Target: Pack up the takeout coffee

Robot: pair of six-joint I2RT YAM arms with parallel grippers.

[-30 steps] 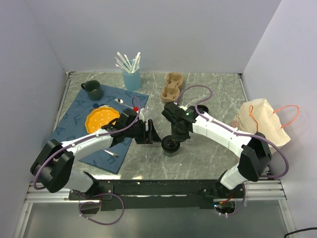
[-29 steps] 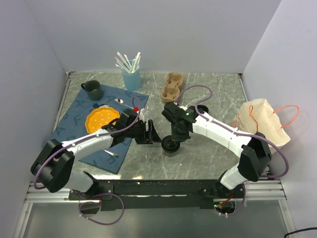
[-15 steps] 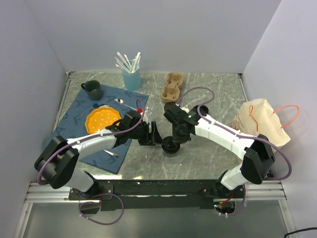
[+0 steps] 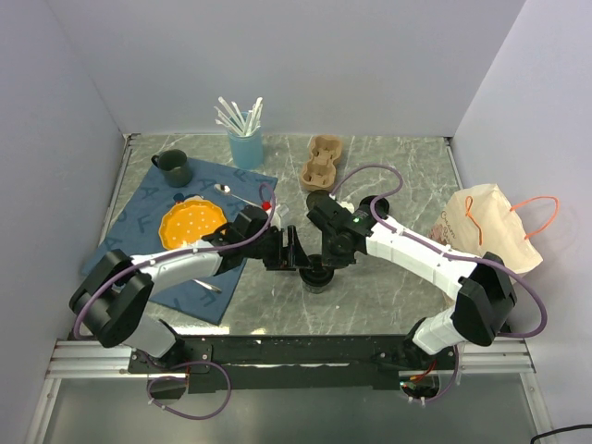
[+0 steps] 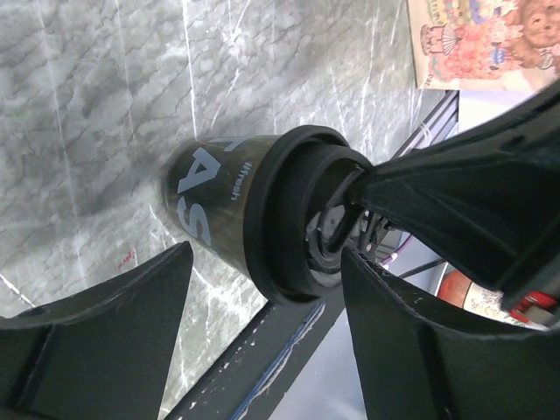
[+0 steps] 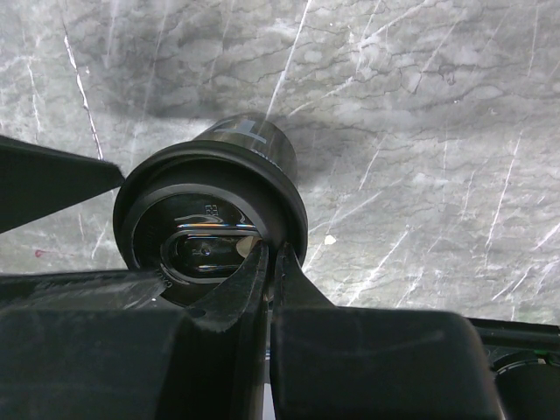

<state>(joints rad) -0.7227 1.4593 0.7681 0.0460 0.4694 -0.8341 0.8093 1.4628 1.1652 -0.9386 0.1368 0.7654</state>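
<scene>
Left end effector (image 5: pixel 267 258) straddling takeout coffee (image 5: pixel 214 206), splayed

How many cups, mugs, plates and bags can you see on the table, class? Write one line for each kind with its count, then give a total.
Black lidded disposable takeout cup: at least 2
Light blue cup holding white sticks: 1
Dark green handled mug: 1
Orange dotted round plate: 1
Beige paper bag with orange handles: 1
Total: at least 6

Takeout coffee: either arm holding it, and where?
Takeout coffee not held. Open left fingers straddle its lid, gaps showing; shut right fingers seem to press the rim.
</scene>
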